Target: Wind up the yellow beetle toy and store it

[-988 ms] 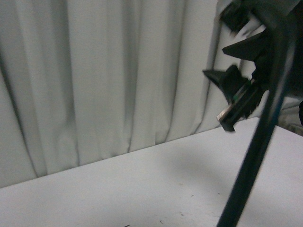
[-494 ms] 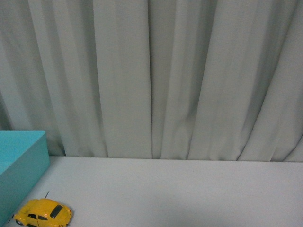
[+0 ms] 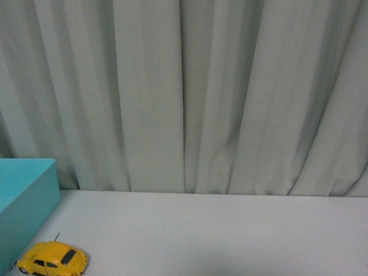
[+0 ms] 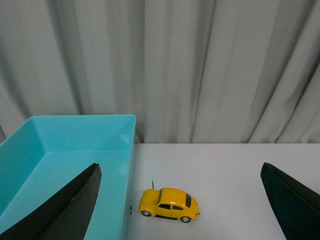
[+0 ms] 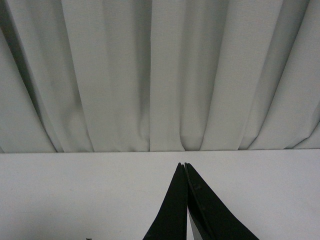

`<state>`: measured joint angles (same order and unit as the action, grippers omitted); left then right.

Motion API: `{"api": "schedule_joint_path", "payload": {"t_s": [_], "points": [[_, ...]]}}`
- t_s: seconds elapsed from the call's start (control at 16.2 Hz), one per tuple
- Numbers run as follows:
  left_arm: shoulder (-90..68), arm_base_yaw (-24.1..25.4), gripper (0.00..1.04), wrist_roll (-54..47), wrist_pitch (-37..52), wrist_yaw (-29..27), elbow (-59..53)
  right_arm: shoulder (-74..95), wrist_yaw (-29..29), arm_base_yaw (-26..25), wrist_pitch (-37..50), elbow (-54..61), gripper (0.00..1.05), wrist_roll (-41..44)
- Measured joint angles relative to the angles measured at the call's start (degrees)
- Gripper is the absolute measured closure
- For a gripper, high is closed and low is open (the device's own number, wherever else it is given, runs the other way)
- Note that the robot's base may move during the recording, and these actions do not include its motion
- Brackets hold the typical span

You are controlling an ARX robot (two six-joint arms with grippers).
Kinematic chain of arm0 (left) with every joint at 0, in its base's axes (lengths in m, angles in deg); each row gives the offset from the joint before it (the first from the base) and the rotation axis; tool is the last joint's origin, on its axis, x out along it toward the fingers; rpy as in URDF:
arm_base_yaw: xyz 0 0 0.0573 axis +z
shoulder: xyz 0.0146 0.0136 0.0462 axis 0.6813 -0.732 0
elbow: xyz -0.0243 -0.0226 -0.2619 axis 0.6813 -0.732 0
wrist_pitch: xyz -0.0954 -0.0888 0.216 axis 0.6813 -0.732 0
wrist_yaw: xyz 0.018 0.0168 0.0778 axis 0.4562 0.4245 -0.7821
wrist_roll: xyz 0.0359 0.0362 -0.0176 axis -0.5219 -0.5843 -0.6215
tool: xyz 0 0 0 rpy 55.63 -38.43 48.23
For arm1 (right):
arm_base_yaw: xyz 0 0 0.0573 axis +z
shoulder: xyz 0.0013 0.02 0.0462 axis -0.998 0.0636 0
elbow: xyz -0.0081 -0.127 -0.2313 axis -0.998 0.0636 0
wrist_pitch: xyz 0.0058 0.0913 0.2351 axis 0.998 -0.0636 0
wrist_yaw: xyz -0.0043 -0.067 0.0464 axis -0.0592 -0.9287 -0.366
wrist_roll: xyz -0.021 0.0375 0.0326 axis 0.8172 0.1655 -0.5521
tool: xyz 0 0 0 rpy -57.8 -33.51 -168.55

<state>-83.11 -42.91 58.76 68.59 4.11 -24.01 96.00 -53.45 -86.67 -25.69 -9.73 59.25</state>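
Small glossy yellow toy car (image 4: 169, 204), rounded like a Beetle, with dark windows, black wheels with silver hubs and a thin aerial sticking up. Parked side-on on the white table (image 3: 230, 230), just beside the outer wall of the turquoise box (image 4: 85, 132), outside it. Pale pleated curtain (image 3: 184, 92) behind. Left gripper (image 4: 180, 172) spread wide and holding nothing, the car framed between its fingers, touching neither. Right gripper (image 5: 183, 167) pressed tip to tip on nothing, above bare tabletop.
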Motion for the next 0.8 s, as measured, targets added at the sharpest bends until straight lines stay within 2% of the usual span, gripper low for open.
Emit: {"api": "schedule_joint_path", "payload": {"t_s": [0.25,0.49,0.8], "points": [[0.0,0.0,0.07,0.0,0.0,0.0,0.0,-5.2,0.0,0.0,-1.3,2.9,1.03,0.0],[0.0,0.0,0.07,0.0,0.0,0.0,0.0,-14.1,0.0,0.0,-10.1,2.9,1.03,-0.1],[0.0,0.0,0.07,0.0,0.0,0.0,0.0,-20.5,0.0,0.0,-16.5,2.9,1.03,-0.1]]}}
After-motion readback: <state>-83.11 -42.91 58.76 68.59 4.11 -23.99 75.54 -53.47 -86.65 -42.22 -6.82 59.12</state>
